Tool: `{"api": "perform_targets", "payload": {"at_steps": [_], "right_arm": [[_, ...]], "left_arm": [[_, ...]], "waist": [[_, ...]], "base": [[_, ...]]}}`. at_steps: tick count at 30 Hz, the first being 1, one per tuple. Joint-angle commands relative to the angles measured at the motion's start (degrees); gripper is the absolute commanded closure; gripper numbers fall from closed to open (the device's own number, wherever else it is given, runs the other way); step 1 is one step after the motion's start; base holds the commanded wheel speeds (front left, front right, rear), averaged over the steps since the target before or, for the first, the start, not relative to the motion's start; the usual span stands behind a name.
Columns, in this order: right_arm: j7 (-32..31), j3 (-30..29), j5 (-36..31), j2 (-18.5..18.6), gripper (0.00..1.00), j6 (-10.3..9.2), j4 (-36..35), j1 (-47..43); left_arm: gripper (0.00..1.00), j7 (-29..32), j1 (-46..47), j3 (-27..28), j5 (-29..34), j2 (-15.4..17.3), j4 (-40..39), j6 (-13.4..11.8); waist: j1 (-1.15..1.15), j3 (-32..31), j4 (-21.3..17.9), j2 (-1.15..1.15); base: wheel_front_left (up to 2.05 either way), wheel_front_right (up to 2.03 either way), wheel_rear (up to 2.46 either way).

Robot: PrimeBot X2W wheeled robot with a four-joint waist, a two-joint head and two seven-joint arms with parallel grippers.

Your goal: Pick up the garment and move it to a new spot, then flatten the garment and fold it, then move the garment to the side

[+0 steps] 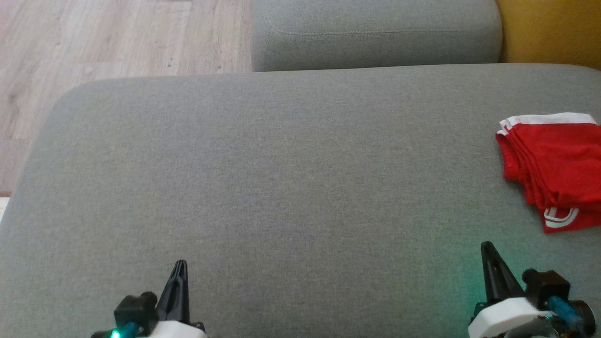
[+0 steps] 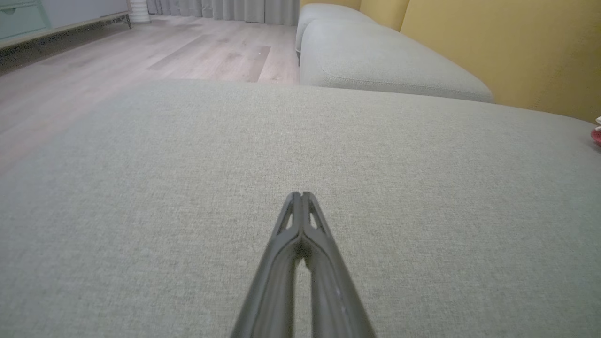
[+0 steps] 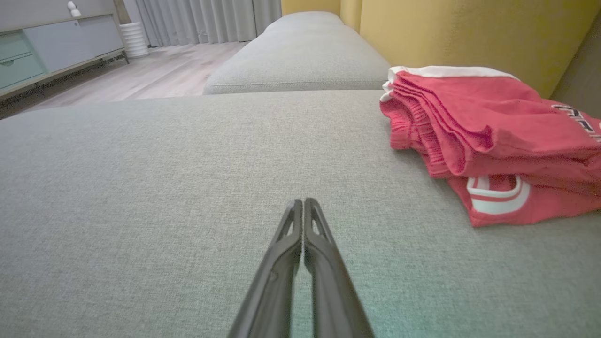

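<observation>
The red garment (image 1: 556,164) lies folded at the sofa's (image 1: 281,188) right side, apparently set aside; the left gripper (image 1: 180,267) and right gripper (image 1: 487,249) rest clear of it, jaws closed and empty.

A large grey sofa cushion (image 1: 281,188) spans the centre, with a 2nd cushion (image 1: 375,37) at the top. Pale wood floor (image 1: 117,37) lies upper left and a yellow sofa backrest (image 1: 554,28) upper right. Grey curtains (image 3: 206,19) hang at the top.

Red garment (image 1: 558,164) with white trim, folded into a layered stack, lying flat at the cushion's right side.
</observation>
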State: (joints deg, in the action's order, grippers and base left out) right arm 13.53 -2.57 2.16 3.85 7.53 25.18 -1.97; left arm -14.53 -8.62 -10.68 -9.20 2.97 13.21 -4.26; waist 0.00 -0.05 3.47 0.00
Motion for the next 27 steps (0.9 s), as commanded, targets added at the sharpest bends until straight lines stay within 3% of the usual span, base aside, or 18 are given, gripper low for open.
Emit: {"api": "perform_targets", "payload": {"at_steps": [1,27], "right_arm": [[-0.55,-0.74,1.55,0.03,1.00,0.00,-1.51,2.10],[-4.25,-0.92,20.12,-0.17,1.00,-0.01,-4.03,2.83]], "left_arm": [[1.00,0.22,1.41,0.18,-1.52,0.06,-1.97,0.27],[1.00,3.69,4.43,2.56,-19.52,1.00,-0.89,2.70]], "waist": [[0.00,0.00,-0.06,0.00],[0.00,0.04,-0.76,0.00]], "base": [[0.00,0.00,0.00],[0.00,0.00,0.00]]}}
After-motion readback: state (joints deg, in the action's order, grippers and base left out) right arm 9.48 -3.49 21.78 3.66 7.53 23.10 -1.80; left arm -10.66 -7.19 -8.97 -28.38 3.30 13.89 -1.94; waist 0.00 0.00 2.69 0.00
